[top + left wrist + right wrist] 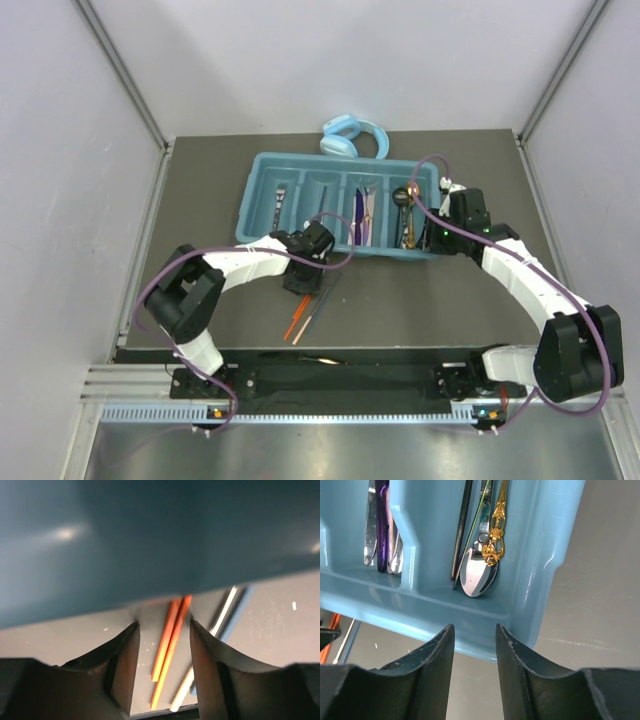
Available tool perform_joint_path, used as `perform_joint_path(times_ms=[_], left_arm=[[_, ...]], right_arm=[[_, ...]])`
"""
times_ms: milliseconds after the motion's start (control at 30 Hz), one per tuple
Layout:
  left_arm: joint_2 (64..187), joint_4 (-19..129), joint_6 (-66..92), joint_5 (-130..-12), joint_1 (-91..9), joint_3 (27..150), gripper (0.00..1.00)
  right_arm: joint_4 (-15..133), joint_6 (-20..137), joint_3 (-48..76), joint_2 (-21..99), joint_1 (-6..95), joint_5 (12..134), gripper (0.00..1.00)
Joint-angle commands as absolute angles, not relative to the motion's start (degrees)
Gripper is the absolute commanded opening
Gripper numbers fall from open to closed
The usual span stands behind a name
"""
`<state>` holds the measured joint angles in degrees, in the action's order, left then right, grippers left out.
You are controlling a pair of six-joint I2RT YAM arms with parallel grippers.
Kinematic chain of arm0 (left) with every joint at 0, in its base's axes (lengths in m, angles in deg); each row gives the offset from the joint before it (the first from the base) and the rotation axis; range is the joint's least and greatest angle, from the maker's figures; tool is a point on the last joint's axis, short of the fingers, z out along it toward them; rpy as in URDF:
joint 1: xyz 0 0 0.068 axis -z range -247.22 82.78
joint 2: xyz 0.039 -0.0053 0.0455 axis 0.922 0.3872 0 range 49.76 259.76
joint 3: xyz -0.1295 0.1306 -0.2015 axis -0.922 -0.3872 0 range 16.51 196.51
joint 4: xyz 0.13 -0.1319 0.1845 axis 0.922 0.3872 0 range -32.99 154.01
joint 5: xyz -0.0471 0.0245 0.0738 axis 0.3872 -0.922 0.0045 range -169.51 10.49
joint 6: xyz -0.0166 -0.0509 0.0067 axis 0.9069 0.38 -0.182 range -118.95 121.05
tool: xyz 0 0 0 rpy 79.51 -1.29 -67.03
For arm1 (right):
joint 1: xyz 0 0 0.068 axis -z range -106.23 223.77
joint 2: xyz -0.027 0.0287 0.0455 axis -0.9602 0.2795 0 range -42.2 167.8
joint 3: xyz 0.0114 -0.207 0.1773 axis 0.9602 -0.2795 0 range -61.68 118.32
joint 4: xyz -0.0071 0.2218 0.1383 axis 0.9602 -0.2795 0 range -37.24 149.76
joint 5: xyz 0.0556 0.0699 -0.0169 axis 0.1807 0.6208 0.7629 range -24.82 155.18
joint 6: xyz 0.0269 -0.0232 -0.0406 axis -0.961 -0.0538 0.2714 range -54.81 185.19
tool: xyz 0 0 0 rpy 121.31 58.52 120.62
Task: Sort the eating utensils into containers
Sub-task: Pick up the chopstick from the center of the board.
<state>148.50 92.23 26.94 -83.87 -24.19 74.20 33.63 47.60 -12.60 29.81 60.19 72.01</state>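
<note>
The teal tray (262, 200) lies across the middle of the table; its compartments hold a fork (281, 198), purple and silver pieces (362, 215) and spoons (405, 215). Two orange chopsticks (298, 318) lie on the table in front of it, with a thin silver utensil (318, 304) beside them. My left gripper (303, 275) hangs low at the tray's near wall (150, 540). It is open, and the chopsticks (170, 640) lie loose between its fingers. My right gripper (436, 232) is open and empty at the tray's near right corner (485, 625), just short of a silver spoon (477, 577) and a gold handle (496, 530).
Light blue headphones (355, 138) lie behind the tray at the back. Grey walls close in the table on the left, right and rear. The silver utensil (225, 612) and a blue strip (241, 605) lie just right of my left fingers.
</note>
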Motion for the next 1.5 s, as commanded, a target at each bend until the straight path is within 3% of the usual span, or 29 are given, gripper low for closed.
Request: perform_joint_path(times_ms=[0, 100, 167, 233, 300, 433, 633, 833, 1100, 1467], left_arm=[[154.79, 91.37, 31.63, -80.64, -24.77, 66.08, 0.49], [153.91, 90.93, 32.51, -80.13, -24.77, 64.76, 0.47], [153.56, 91.28, 32.96, -79.86, -24.68, 64.32, 0.40], [152.95, 92.25, 33.22, -79.78, -24.68, 64.06, 0.31], [152.25, 93.12, 33.40, -79.78, -24.50, 63.88, 0.10], [148.74, 96.02, 34.36, -77.41, -23.63, 64.06, 0.00], [141.80, 101.29, 36.56, -77.22, -23.01, 66.86, 0.00], [135.73, 113.33, 40.34, -86.62, -23.01, 73.71, 0.00], [134.41, 115.27, 41.66, -89.00, -23.10, 75.57, 0.00], [132.55, 130.30, 38.77, -95.51, -23.18, 100.34, 0.00]], right_arm=[[33.13, 48.22, -13.34, 28.64, 60.76, 72.48, 0.39], [33.31, 48.14, -13.42, 28.64, 60.85, 72.83, 0.39], [33.31, 48.14, -13.42, 28.64, 60.94, 72.83, 0.39], [33.22, 48.14, -13.51, 28.56, 60.85, 72.74, 0.39], [33.31, 48.14, -13.51, 28.47, 60.85, 72.74, 0.39], [33.31, 48.05, -13.25, 28.99, 60.85, 72.83, 0.39], [33.49, 48.14, -12.98, 29.61, 60.85, 72.83, 0.39], [33.66, 48.14, -13.16, 29.70, 60.94, 72.74, 0.39], [33.49, 48.14, -12.72, 29.79, 61.03, 72.83, 0.39], [33.84, 48.14, -12.90, 30.40, 61.03, 73.27, 0.38]])
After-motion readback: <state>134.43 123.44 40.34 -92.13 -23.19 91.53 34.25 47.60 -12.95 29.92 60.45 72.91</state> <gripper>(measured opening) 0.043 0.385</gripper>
